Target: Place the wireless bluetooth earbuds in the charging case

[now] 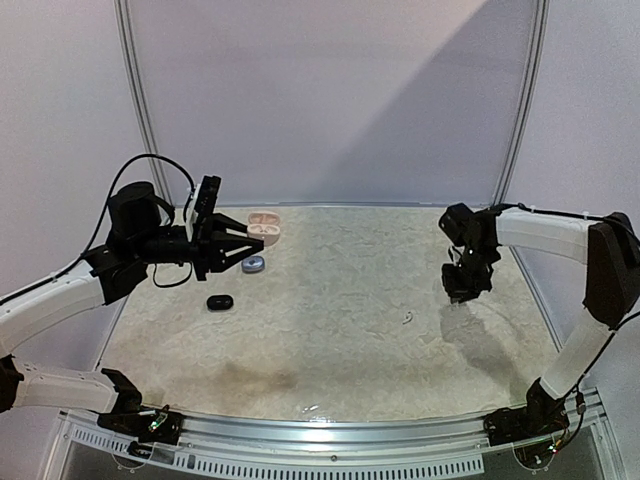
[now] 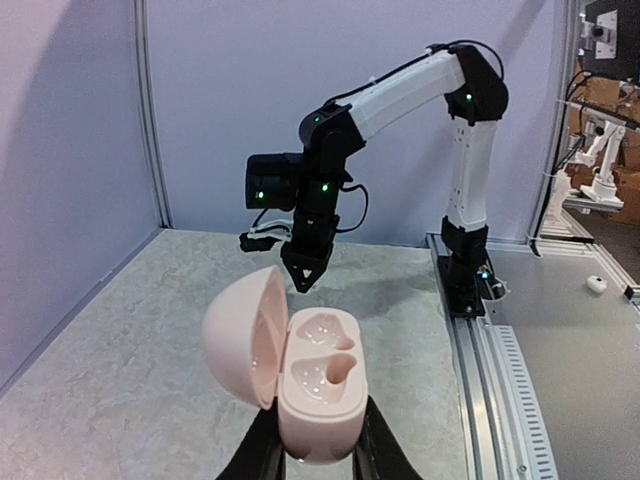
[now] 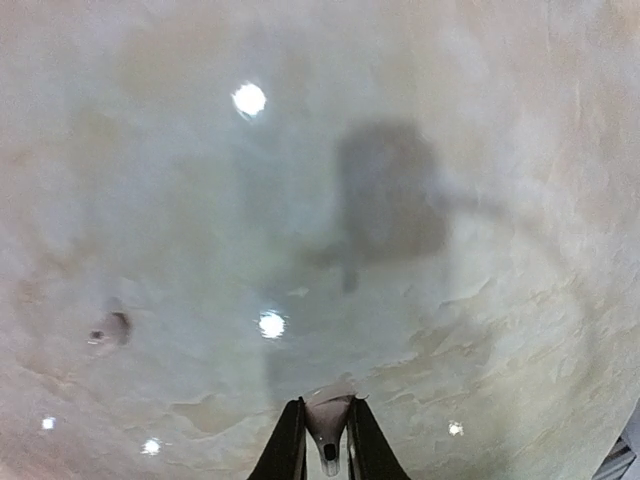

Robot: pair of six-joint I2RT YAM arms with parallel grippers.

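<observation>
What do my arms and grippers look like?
The left arm and right arm have white links, black joints and loose black cables. Green lights glow on the right arm's joints. The left gripper and right gripper are black with slim tapered fingers.

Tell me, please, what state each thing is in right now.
pink case: lid open, both sockets empty
left hand: shut on pink case
right hand: shut on white earbud, above table
grey case: closed, on table
black case: closed, on table
</observation>
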